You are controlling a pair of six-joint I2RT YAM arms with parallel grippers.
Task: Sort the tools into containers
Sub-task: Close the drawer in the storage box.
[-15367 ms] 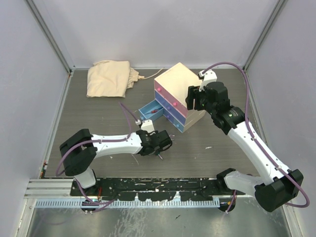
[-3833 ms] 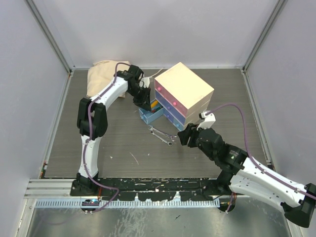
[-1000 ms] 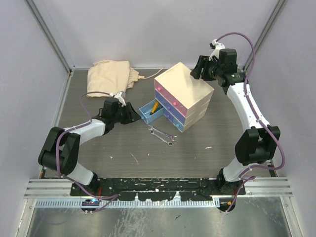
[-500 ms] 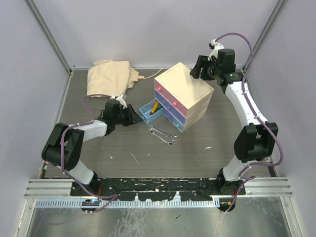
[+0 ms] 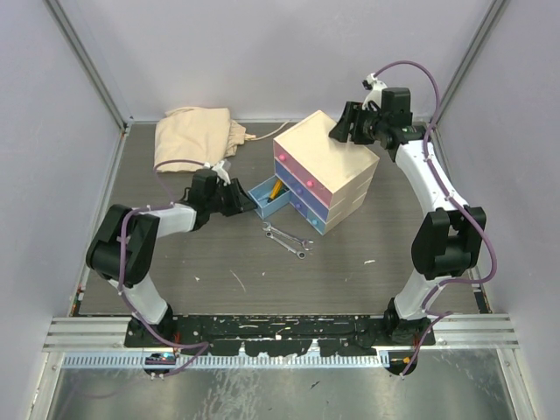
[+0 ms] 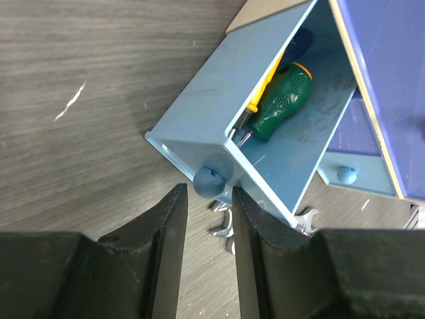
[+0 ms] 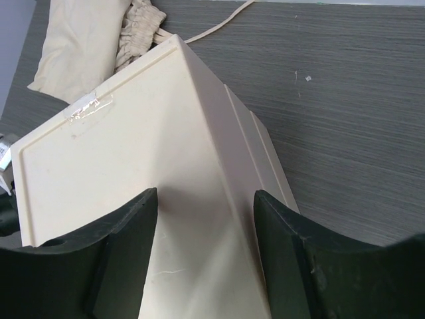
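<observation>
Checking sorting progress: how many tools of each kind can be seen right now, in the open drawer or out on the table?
Screwdrivers: 3, one green-handled, one orange-handled and one dark-blue-handled, in the open light-blue drawer.
Spanners: 2, on the table.
Total: 5.

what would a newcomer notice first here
The cream chest sits mid-table with a light-blue bottom drawer pulled out, a green-handled screwdriver, an orange-handled one and a dark-blue-handled one lying inside. The left hand is at that drawer's knob, while the right hand hangs over the chest's far top edge. Two spanners lie on the table in front.
</observation>
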